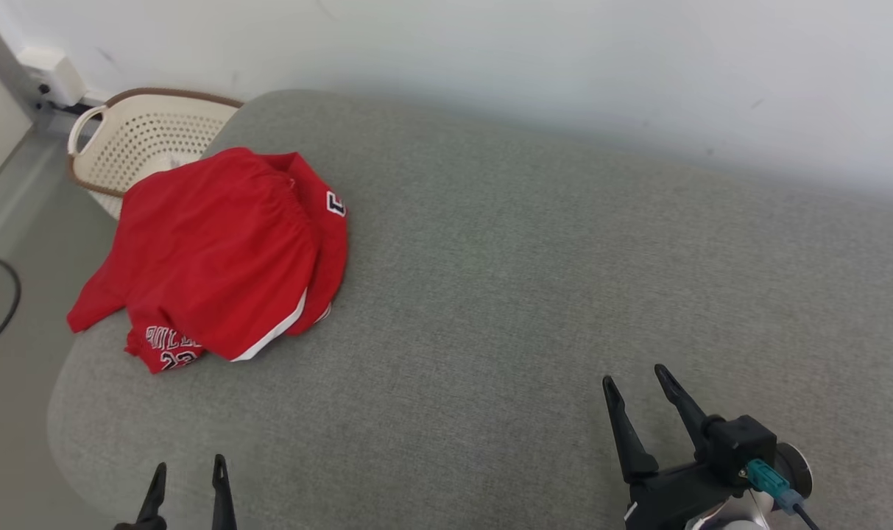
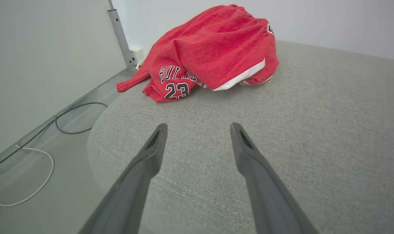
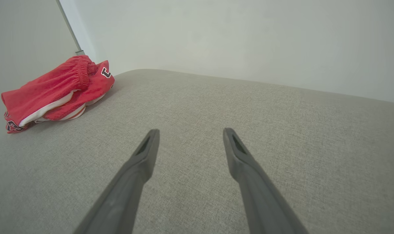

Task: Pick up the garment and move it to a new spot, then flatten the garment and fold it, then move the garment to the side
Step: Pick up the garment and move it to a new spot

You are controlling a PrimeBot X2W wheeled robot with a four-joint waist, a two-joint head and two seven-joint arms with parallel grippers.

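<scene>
A crumpled red sports garment (image 1: 218, 250) is pictured at the far-left corner of the grey upholstered bench (image 1: 527, 258), ahead of the nearer left pincer (image 1: 188, 464); it and the right pincer (image 1: 634, 375) are spread wide, empty.

head: high, looking down | wrists: low, forward | shared: garment (image 1: 218, 250), cushion (image 1: 534, 294)

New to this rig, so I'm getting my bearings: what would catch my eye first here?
The red garment, bunched, with BULLS 23 lettering, lies at the left end of the grey cushioned surface, one corner hanging over the edge. A cream perforated basket stands just beyond it; the left gripper and right gripper hover open near the front, clear of the cloth.
</scene>
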